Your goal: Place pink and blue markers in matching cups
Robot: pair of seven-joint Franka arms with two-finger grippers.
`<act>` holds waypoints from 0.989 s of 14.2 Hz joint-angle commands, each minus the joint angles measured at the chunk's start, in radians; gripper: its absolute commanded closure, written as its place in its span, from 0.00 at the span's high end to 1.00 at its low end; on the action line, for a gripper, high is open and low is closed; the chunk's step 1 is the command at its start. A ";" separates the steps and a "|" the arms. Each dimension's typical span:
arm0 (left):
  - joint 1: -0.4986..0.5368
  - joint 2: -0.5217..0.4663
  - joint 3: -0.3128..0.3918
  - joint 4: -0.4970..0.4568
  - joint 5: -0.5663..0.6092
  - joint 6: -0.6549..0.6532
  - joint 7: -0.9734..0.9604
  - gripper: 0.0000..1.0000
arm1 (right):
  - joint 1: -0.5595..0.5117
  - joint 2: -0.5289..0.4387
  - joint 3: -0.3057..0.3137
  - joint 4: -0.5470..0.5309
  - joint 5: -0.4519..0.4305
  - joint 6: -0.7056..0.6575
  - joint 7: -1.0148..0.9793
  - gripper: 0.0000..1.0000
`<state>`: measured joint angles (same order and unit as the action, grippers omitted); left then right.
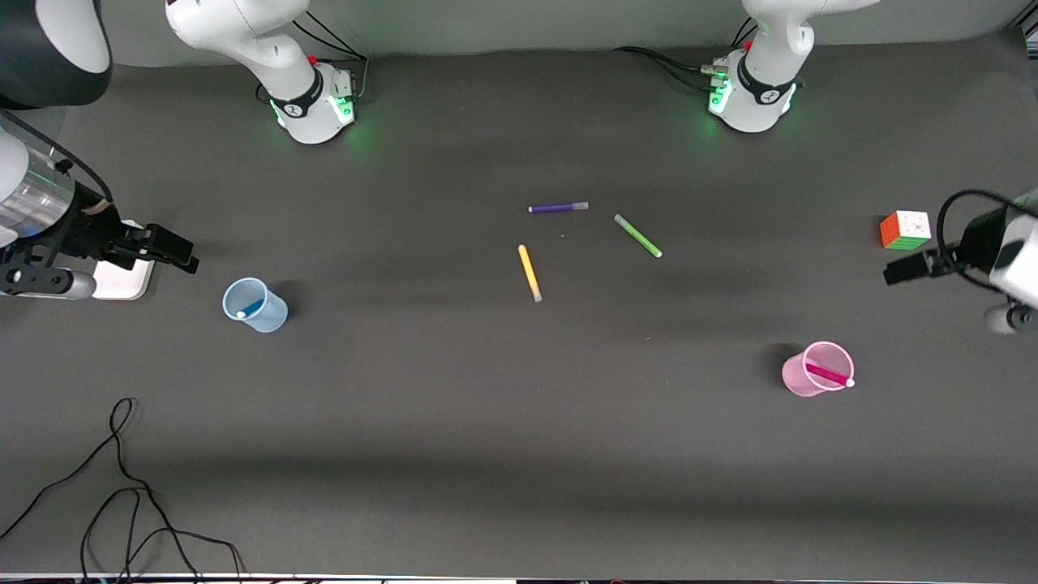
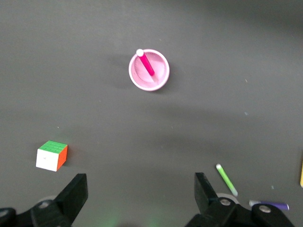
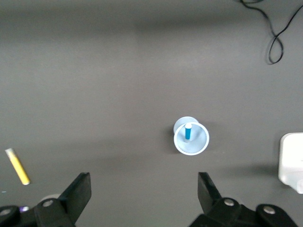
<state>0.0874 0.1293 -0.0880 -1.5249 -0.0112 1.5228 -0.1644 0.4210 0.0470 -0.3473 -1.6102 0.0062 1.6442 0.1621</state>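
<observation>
- The left pincer (image 2: pixel 139 198) hangs in the air at the left arm's end of the table (image 1: pixel 486 422), fingers spread wide with nothing between them.
- Near it on the table sits a colour cube (image 1: pixel 905 229).
- Nearer the front camera than the cube stands the pink cup (image 1: pixel 815 370), with the pink marker (image 1: pixel 829 375) leaning inside it, pale cap at the rim.
- The right pincer (image 3: pixel 142 194) hangs at the right arm's end, also released and empty, over a white block (image 1: pixel 122 280).
- Beside that stands the blue cup (image 1: pixel 255 305) with the blue marker (image 1: pixel 247 310) inside.
- Mid-table lie a purple marker (image 1: pixel 558 208), a green marker (image 1: pixel 637 236) and a yellow marker (image 1: pixel 529 272), apart from one another.
- A black cable (image 1: pixel 122 503) loops at the near edge.
</observation>
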 commanded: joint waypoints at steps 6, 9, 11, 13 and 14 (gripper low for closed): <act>-0.028 -0.131 0.013 -0.113 -0.015 -0.035 0.126 1.00 | -0.001 0.004 0.018 0.013 -0.029 -0.001 -0.007 1.00; -0.028 -0.131 0.013 -0.113 0.000 -0.032 0.128 1.00 | 0.001 0.002 0.018 0.010 -0.028 -0.006 -0.007 1.00; -0.031 -0.131 0.010 -0.113 0.004 -0.038 0.137 1.00 | -0.010 0.001 0.024 0.010 -0.028 -0.012 -0.016 1.00; -0.032 -0.131 0.010 -0.110 0.013 -0.036 0.140 1.00 | -0.031 -0.002 0.048 0.010 -0.026 -0.014 -0.015 1.00; -0.031 -0.132 0.010 -0.110 0.013 -0.036 0.141 1.00 | -0.104 -0.006 0.123 0.010 -0.028 -0.018 -0.015 1.00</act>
<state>0.0603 0.0231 -0.0805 -1.6170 -0.0112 1.4930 -0.0429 0.3984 0.0473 -0.3093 -1.6096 -0.0139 1.6434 0.1621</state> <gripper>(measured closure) 0.000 0.000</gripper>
